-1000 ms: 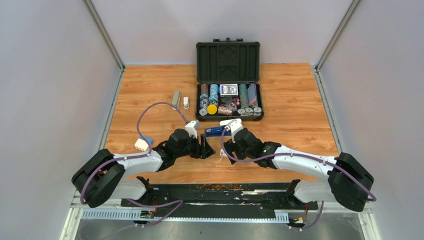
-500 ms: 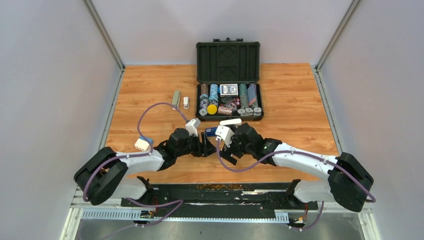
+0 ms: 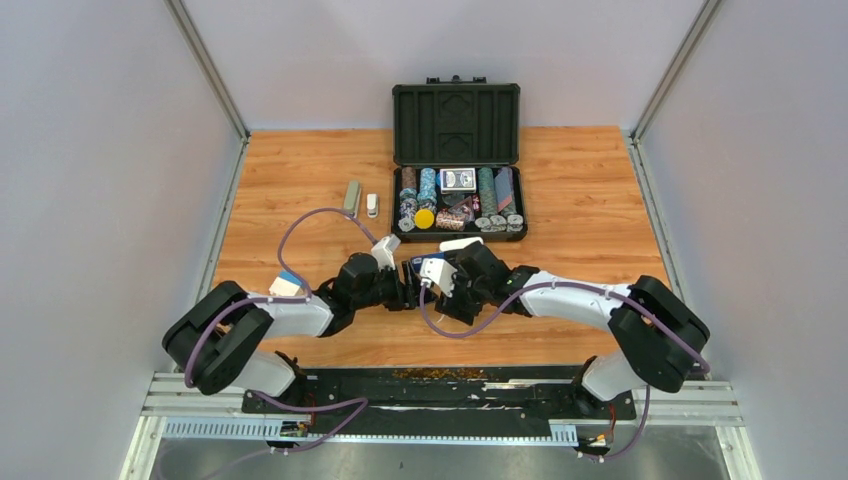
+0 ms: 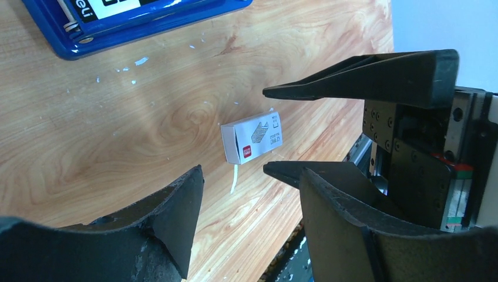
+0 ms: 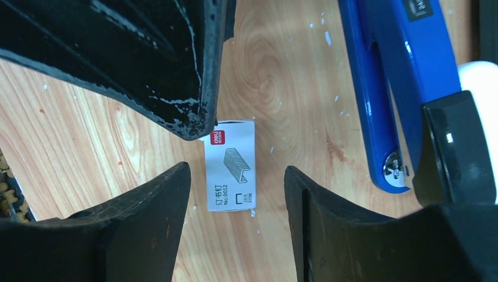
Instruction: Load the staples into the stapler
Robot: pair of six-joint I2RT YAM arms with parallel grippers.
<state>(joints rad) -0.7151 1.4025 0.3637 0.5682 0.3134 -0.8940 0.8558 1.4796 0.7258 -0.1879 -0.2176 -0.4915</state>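
The blue stapler (image 5: 399, 82) lies on the wooden table; it also shows in the left wrist view (image 4: 135, 17) and peeks out between the arms in the top view (image 3: 417, 264). No bare staples show. A tiny white box with a red mark (image 5: 231, 164) lies on the wood beside the stapler, also seen in the left wrist view (image 4: 252, 144). My right gripper (image 5: 236, 176) is open and empty, its fingers either side of the box's near end, above it. My left gripper (image 4: 251, 176) is open and empty, facing the right gripper (image 3: 432, 298) closely across the box.
An open black case (image 3: 457, 120) with poker chips and cards stands just behind the grippers. A grey-olive stapler (image 3: 352, 196) and a small white stapler (image 3: 372, 205) lie at the back left. The table's near edge and a black rail (image 3: 440, 385) run below the arms.
My right gripper has turned and come down lower over the white box, close to the left gripper. The left gripper has shifted only slightly.
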